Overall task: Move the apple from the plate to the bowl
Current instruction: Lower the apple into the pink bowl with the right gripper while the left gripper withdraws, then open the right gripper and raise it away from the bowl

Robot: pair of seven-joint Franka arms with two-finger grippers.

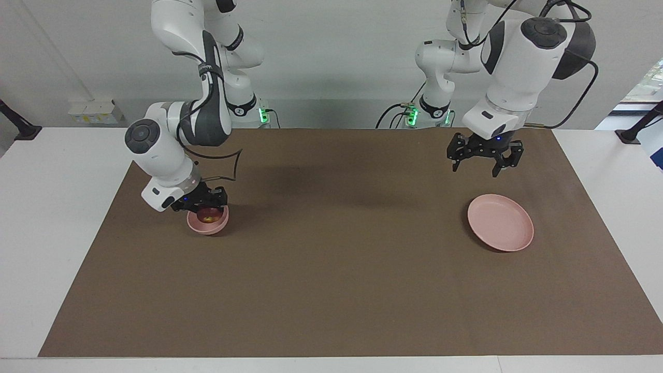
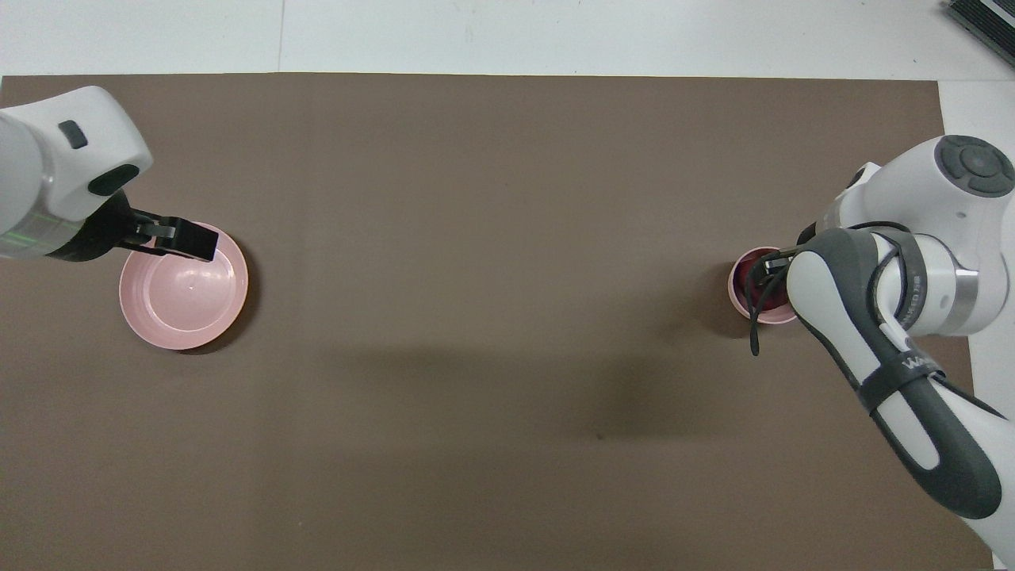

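The dark red apple (image 1: 208,217) lies inside the small pink bowl (image 1: 209,225) toward the right arm's end of the table. My right gripper (image 1: 206,203) is low over the bowl, right above the apple. In the overhead view the right arm covers much of the bowl (image 2: 739,292), and only a part of the apple (image 2: 750,274) shows. The wide pink plate (image 1: 500,223) is empty toward the left arm's end. My left gripper (image 1: 484,166) is open and empty, raised above the mat. In the overhead view it (image 2: 178,238) is over the rim of the plate (image 2: 184,297).
A brown mat (image 1: 342,248) covers the table between white margins. The right arm's black cable (image 2: 757,317) hangs over the bowl's rim.
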